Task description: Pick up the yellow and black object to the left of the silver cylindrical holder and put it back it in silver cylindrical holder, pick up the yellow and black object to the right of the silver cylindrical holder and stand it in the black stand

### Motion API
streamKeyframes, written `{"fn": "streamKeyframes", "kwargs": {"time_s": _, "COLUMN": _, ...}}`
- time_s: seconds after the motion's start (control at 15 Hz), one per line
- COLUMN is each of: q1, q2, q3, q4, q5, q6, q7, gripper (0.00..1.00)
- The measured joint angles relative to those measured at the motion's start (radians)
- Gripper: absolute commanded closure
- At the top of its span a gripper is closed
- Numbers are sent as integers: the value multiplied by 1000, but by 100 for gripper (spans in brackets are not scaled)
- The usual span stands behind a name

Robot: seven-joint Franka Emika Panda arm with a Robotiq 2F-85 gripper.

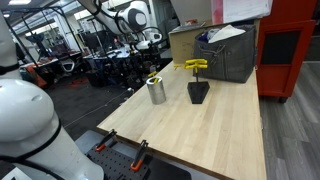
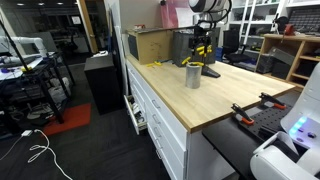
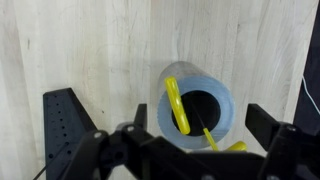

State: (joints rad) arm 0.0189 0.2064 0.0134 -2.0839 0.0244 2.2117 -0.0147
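Since the small slim yellow tool with black bits leans against the inner wall of the shiny silver cylindrical metal cup, right of centre in the wrist view, the cup alone props it up and it needs no grip. The black Robotiq gripper hangs directly above with its jaws spread wide, one at the lower left and one at the lower right of the frame, holding nothing. That half of the task looks done. The matt black tapering stand sits at the left edge, near the cup on the pale wooden table. In an exterior view the longer yellow bar-shaped tool shows just above the stand, before the big grey crate. Whether it is seated in the stand or lies behind it I cannot tell. Any next move calls for rising straight up, so the fingers do not catch the leaning tool.
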Motion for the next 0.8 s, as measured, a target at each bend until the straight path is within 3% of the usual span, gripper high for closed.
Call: {"fn": "streamKeyframes", "kwargs": {"time_s": 0.8, "q1": 3, "q2": 85, "q3": -4, "q4": 48, "q5": -36, "q6": 15, "q7": 0, "gripper": 0}}
